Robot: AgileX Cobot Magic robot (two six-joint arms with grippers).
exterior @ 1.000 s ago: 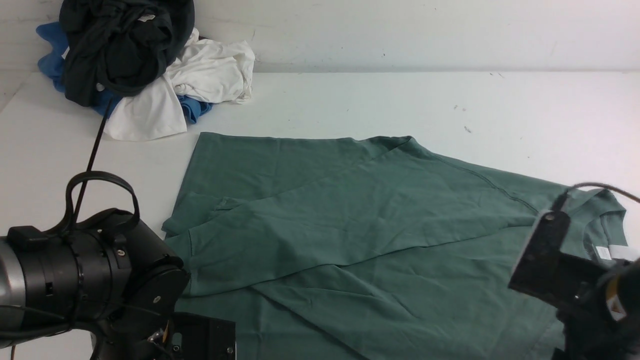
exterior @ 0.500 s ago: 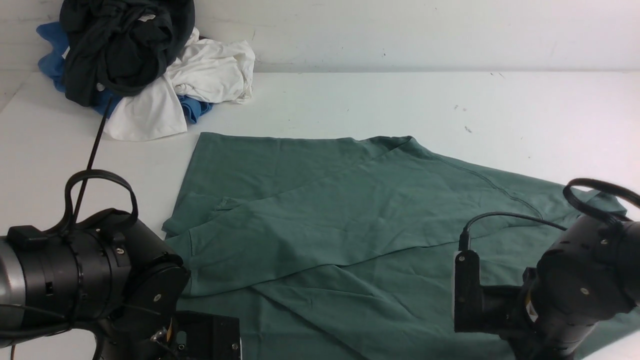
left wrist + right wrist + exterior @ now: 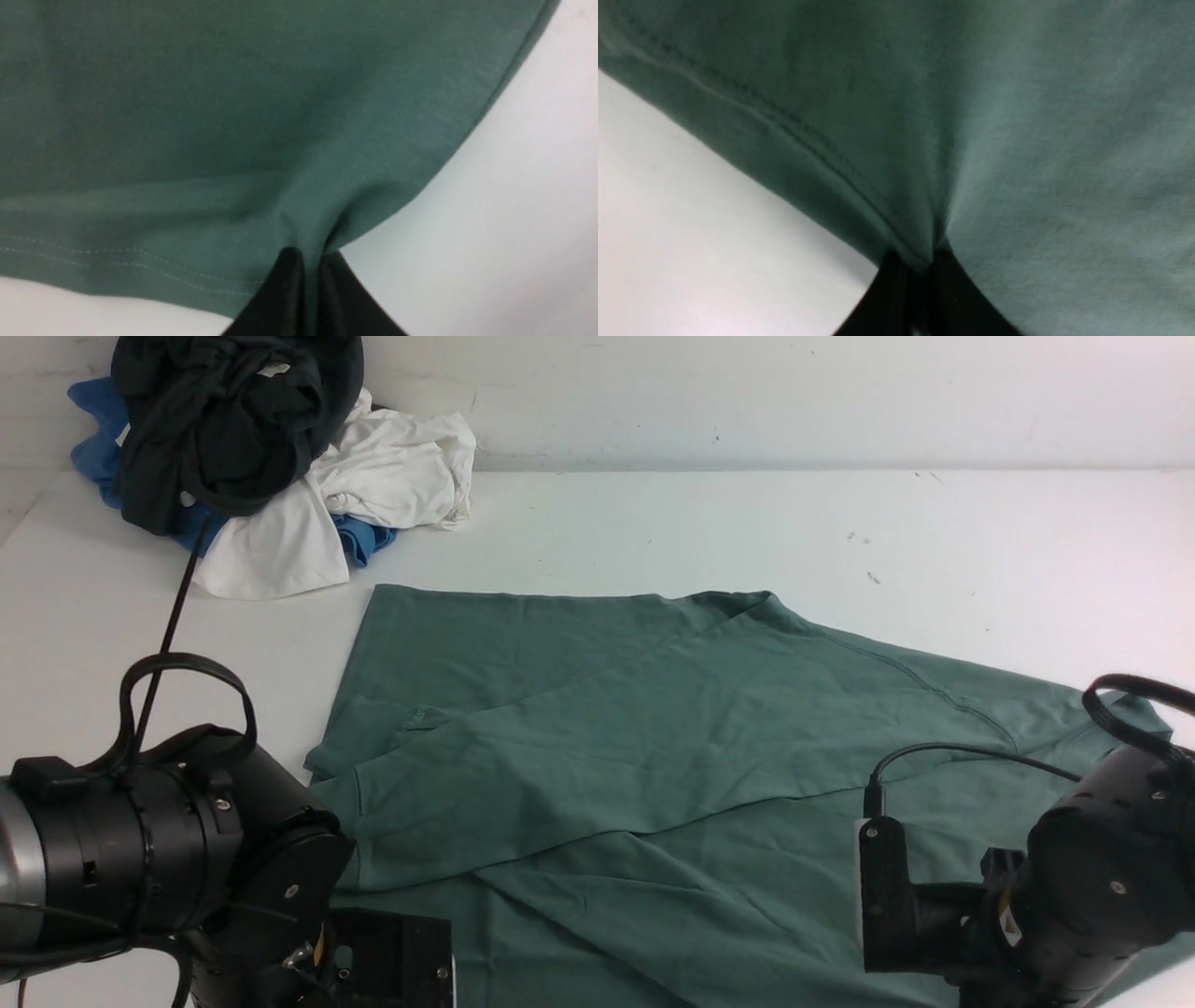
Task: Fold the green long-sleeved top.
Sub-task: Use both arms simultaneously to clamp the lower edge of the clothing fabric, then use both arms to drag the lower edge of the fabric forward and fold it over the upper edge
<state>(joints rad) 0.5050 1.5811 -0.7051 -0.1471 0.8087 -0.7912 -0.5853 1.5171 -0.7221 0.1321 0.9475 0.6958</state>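
We see the top (image 3: 653,747) spread across the front frame's centre and lower right, with the left gripper (image 3: 310,261) and right gripper (image 3: 919,263) each clamped on a thin pinch of its edge, so we judge an uneven lift could slip it free.

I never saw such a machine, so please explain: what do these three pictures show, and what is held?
This is a robot with two arms. The wide picture looks forward from between them: left arm, right arm. The two close-ups come from cameras on the wrists. On the white table lies a green long-sleeved top, with a pile of other clothes at the far left. The left gripper and the right gripper are each shut on the top's edge.
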